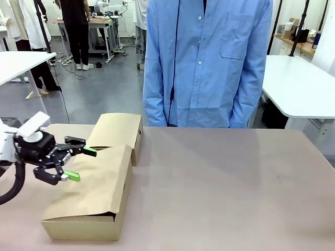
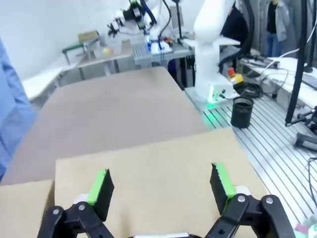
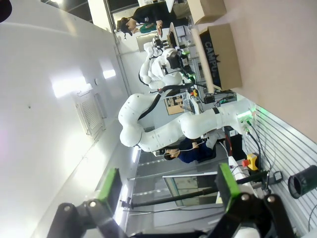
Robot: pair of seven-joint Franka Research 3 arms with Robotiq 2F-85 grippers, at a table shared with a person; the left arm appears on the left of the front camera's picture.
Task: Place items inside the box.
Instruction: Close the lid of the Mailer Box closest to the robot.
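- From the front camera I see the left gripper [image 1: 75, 164] at the near left of the table [image 1: 220, 178], its jaws spread wide and holding nothing.
- The green pads sit side by side, so the gripper is not rolled on its side; both pads hang over the lid of the box [image 1: 91, 188].
- The box is the larger cardboard one at the near left of the table. Its wide lid flap lies down over the top, so I cannot see inside it.
- A smaller cardboard box [image 1: 118, 130] stands just behind the larger one, towards the person. I cannot tell whether the two touch.
- The person [image 1: 207, 63] stands at the far edge of the table in a blue shirt, arms hanging at the sides.
- In the left wrist camera the left gripper [image 2: 161, 186] points along the flat cardboard top of the box [image 2: 158, 163]. Both green pads are well apart with bare cardboard between them.
- Beyond the box, the same camera shows the bare table [image 2: 109, 109] and the white base of the other arm [image 2: 215, 54] at its far side.
- In the right wrist camera the right gripper [image 3: 168, 186] has its jaws fully spread and empty, and it points away from the table towards the room.
- At the top of that camera I see the box [image 3: 225, 54] side-on with the word "CAMPUS" at its dark side opening. I cannot tell more of what lies inside.
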